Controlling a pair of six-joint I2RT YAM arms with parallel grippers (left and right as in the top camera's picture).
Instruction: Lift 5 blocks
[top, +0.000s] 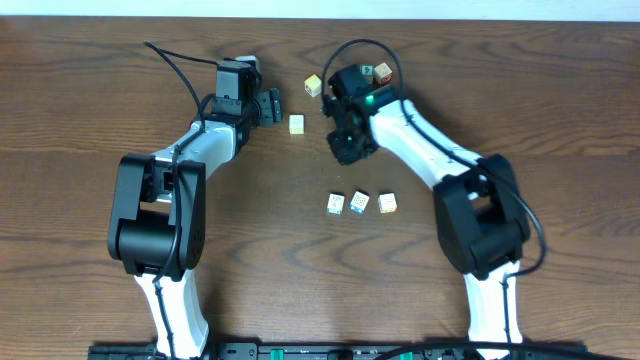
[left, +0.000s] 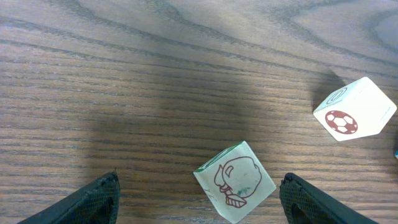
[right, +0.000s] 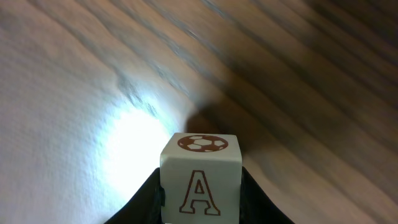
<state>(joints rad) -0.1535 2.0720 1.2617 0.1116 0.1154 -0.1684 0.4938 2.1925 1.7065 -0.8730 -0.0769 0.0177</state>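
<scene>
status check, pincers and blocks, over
Left pincer open, pale wooden fruit-print cube before it untouched. Right pincer shut on white wooden soccer-ball-and-A cube. Nothing blocking.

Overhead: even, soft light on the tabletop (top: 90, 100), sharp except for the motion-blurred right arm. From my left wrist: a broad soft shadow at frame centre, wood grain crisp. From my right wrist: grain smeared by blur, white glare at centre left; the block (right: 200, 180) at lower centre is sharp.

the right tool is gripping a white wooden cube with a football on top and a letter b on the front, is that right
The letter is wrong: the front carries a red-brown A, not a B. The right wrist view shows it. The rest holds: the right tool grips the white wooden cube, football on top.
</scene>
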